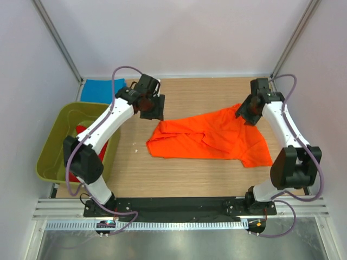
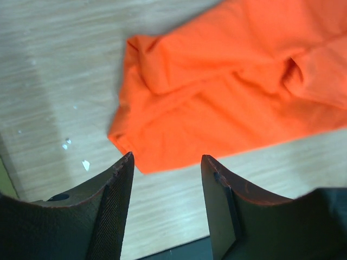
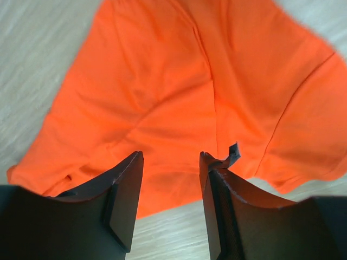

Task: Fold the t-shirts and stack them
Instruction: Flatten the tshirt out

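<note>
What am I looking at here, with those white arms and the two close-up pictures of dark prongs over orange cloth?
These are two robot arms bolted at the near edge of a wooden table, filmed from above. The other two pictures come from cameras on each wrist, looking past that arm's own fingers. The left gripper and the right gripper both stand open and hold nothing. Below them lies a crumpled orange t-shirt. At the left stands an olive-green tub with red cloth inside, and blue cloth lies behind it.
</note>
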